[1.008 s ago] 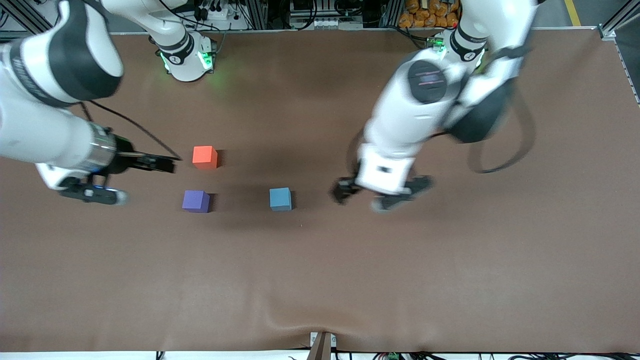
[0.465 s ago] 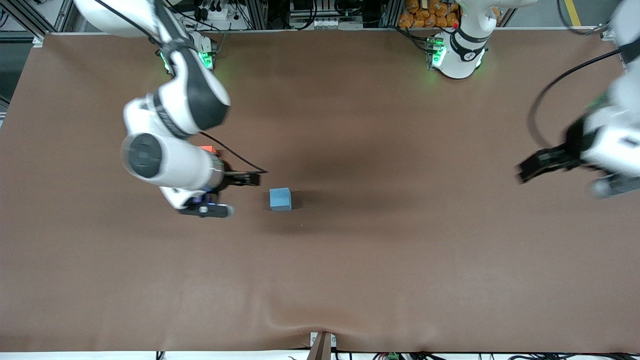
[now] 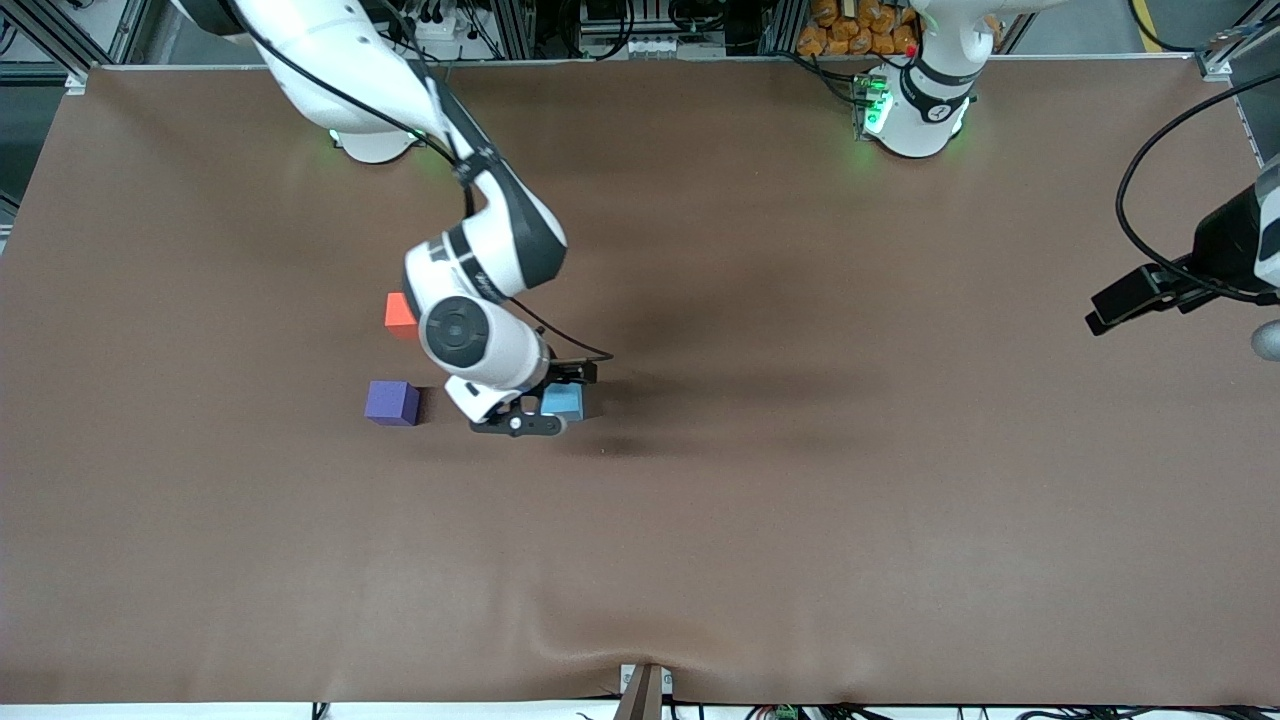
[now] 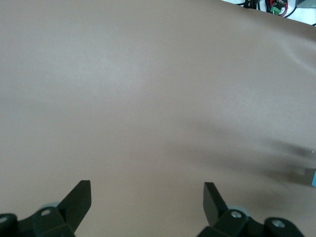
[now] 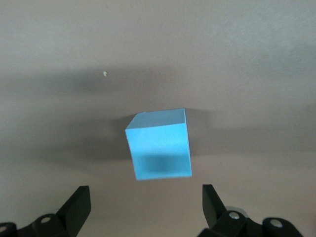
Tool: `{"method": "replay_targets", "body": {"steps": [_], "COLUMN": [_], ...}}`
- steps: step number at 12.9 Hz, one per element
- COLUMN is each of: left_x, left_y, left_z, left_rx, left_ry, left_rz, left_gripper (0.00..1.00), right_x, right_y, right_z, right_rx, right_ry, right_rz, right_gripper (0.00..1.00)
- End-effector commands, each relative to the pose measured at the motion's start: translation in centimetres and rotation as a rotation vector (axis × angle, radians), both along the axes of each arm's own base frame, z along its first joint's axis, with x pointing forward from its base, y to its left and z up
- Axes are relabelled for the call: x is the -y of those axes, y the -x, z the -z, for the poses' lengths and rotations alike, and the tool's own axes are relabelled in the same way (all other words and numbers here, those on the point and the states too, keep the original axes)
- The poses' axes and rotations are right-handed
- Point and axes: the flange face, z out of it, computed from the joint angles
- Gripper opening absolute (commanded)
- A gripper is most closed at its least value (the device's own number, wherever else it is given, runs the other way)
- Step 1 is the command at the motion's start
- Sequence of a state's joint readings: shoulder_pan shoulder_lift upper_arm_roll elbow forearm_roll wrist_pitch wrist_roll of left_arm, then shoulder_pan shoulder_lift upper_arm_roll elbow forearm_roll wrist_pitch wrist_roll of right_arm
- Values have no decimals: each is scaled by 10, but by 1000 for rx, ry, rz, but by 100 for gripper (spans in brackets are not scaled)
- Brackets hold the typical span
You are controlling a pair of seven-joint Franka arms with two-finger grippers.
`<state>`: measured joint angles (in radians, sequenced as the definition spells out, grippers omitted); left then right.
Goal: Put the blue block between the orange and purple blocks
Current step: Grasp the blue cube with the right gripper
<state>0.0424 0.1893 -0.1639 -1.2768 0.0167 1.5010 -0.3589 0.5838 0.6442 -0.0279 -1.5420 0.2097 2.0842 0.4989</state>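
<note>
Brown table point(image 3: 800, 520) holds all three cubes apart; nothing is placed yet. My right gripper point(image 5: 143, 207) hangs wide open and empty over the blue block point(image 3: 566, 400), beside the purple block point(image 3: 392, 403); the orange block point(image 3: 397, 312) sits farther back. My left gripper point(image 4: 148, 205) waits open, empty.

You have the blue block point(image 3: 566, 401) on the table point(image 3: 800, 520), beside the purple block point(image 3: 392, 402) toward the left arm's end. The orange block point(image 3: 398, 311) lies farther from the front camera than the purple block, near it.
</note>
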Motion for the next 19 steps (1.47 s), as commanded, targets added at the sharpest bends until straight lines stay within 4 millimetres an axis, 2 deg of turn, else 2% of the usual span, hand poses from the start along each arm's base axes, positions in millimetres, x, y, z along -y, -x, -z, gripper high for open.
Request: {"method": "replay_targets", "body": {"steps": [1,4,6,7,10,13,14,16,18,19], "left_x": [-12,-14,-23,-22,-21,-9,2,9,6,6], "left_y": [23,44,49,53,52,49,50,51,45,45], "left_z": [-5,1,4,-1,-5,-3,-3,-10,-2,-2], "left_rx": [-32,-33,-41,-33,-24,-14,-14,2,-13,-14], "left_ry": [-4,-17,-22,-24,-23,-24,-24,-30,-14,-9], "left_rz": [31,24,13,19,21,43,65,98,99,112], "left_gripper": [100,100,100,100,100,100,100,100,100,100], "right_x": [-9,-15,-19,-24,-24,-23,-22,-21,-22,-20], "right_y": [5,9,9,13,9,9,7,6,1,0], "right_z": [23,28,35,42,58,64,64,61,50,47], "right_rx": [44,45,61,58,105,105,105,108,117,118], "right_ry": [90,92,85,92,111,115,116,113,104,103], "right_rz": [9,1,11,0,-28,-39,-40,-50,-35,-27], "right_gripper": [100,100,100,100,100,100,88,40,20,18]}}
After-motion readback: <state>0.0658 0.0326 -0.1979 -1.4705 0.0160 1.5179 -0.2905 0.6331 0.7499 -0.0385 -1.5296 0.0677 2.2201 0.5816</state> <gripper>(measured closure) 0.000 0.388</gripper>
